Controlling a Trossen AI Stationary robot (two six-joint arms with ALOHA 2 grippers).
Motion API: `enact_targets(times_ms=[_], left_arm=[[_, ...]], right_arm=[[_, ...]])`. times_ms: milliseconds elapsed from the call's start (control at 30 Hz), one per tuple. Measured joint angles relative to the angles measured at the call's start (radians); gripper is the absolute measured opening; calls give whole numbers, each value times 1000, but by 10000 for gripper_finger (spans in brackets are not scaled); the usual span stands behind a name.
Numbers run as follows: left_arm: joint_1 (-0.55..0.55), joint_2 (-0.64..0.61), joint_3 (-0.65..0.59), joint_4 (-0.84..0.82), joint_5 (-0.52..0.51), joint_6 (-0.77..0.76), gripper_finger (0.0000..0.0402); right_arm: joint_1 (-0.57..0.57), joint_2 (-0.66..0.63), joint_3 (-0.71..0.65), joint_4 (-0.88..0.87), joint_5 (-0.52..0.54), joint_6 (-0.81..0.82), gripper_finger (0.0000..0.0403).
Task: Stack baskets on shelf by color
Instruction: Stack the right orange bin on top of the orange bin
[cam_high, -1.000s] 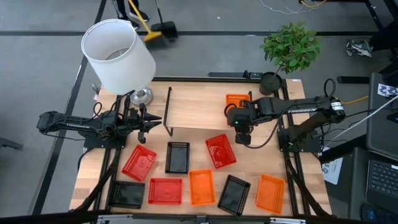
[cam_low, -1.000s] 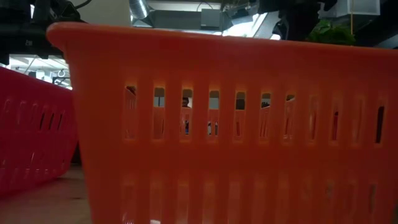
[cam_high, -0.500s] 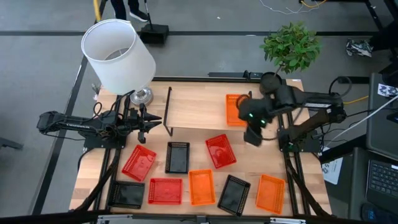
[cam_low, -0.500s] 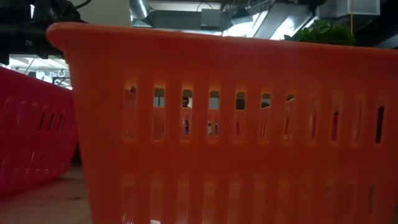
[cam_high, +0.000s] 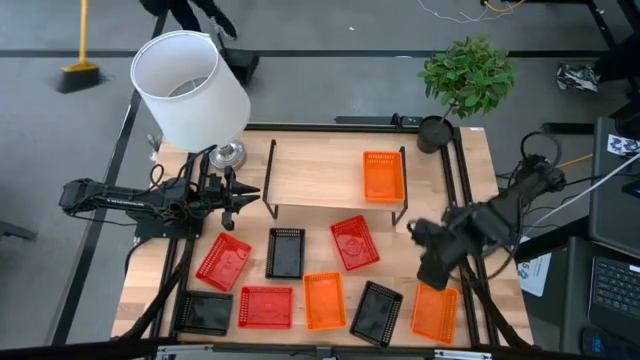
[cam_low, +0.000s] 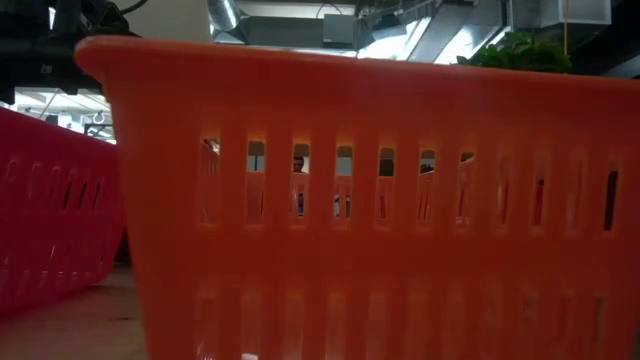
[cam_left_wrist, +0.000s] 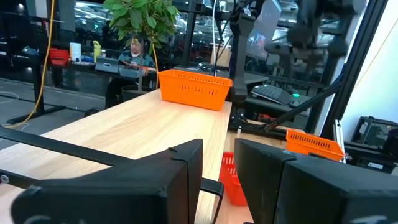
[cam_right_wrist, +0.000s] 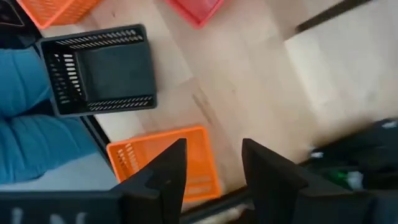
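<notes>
**A:** Where do your baskets sit?

**B:** You have one orange basket (cam_high: 384, 176) on the shelf (cam_high: 320, 178), at its right end, near the potted plant (cam_high: 466, 75). The other eight lie on the worktop (cam_high: 470, 150) in front of the shelf: three red, three black, two orange.

**A:** And your right claw?

**B:** Your right claw (cam_high: 432, 270) hangs above the worktop's front right part, just over the orange basket at the corner (cam_high: 434, 311), with a black basket (cam_high: 375, 313) beside that one. From its wrist view the fingers (cam_right_wrist: 163, 173) stand apart with nothing between them.

**A:** The left one?

**B:** Your left claw (cam_high: 243, 194) waits by the shelf's left end, under the white lampshade (cam_high: 188, 88). Its fingers (cam_left_wrist: 186, 163) are nearly closed and empty.
</notes>
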Motion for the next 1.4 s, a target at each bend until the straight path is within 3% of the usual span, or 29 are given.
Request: enact_targets(times_ms=[167,333,433,500,933,1133,1400], left_arm=[[0,0,0,0,0,1,85],[0,0,0,0,0,0,85],[0,0,0,0,0,0,85],[0,0,0,0,0,0,85],[0,0,0,0,0,-5,85],[0,0,0,0,0,-1,85],[0,0,0,0,0,1,85]], right_arm=[[85,0,-240,214,-21,146,151],[138,2,-493,557,-222,258,151],[156,2,-585,787,-259,319,151],[163,2,-609,848,-251,356,151],[187,45,-598,698,-220,370,151],[158,115,-598,605,-159,347,151],[86,134,-598,463,3,313,151]])
